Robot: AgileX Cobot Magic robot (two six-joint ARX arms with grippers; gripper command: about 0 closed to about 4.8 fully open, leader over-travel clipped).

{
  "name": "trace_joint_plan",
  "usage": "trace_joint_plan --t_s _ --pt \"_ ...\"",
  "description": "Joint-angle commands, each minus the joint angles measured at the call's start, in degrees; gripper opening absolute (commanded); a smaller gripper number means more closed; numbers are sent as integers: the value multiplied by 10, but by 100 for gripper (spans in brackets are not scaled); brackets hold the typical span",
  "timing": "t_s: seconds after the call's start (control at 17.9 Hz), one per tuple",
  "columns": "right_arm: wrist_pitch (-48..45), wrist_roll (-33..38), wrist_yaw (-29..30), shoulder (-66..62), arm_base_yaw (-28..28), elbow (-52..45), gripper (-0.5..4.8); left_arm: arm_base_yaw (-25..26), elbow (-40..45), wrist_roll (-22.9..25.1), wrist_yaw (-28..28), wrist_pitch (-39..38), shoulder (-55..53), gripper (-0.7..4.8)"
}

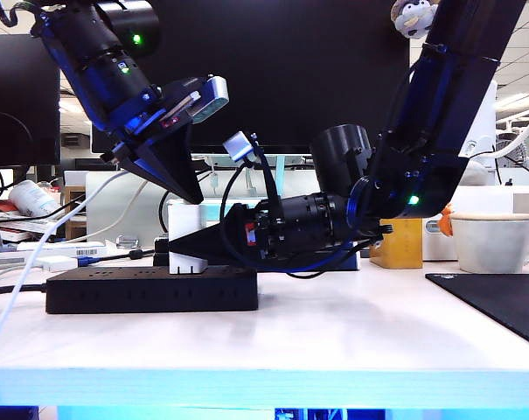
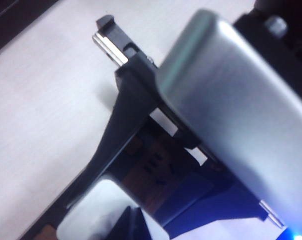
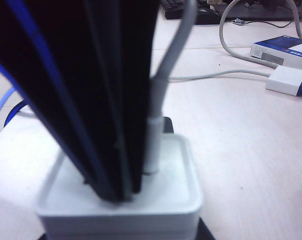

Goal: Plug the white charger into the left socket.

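Now I'm seeing the right gripper [image 1: 190, 247] pinching the white charger [image 1: 194, 236] on the black power strip [image 1: 150, 290] on the desk [image 1: 334, 332] — left gripper [image 1: 187, 188] hovering just above, jaws pressed together.

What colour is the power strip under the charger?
Black; the power strip shows best in the exterior view, with the white charger on it.

White charger [image 3: 141, 200]: we cannot see its prongs, hidden below; left gripper [image 3: 108, 192] covers part of its top; lower edge cropped.
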State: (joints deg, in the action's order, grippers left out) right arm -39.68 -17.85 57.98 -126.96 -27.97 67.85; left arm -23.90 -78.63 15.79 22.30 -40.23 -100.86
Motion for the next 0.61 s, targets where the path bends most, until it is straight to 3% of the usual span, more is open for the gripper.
trace_joint_plan --t_s 0.06,0.33,0.5,0.61 --pt "38 14 -40 -9 1 -5 -1 0 15 0 -41 -73 -17 -6" --pt "36 17 -41 -9 1 -5 0 0 16 1 -43 -71 -17 -6" --pt "31 20 -43 -9 1 -5 126 1 16 1 -43 -72 -17 -6" --pt "24 31 -43 -9 1 -5 126 0 16 1 -43 -72 -17 -6"
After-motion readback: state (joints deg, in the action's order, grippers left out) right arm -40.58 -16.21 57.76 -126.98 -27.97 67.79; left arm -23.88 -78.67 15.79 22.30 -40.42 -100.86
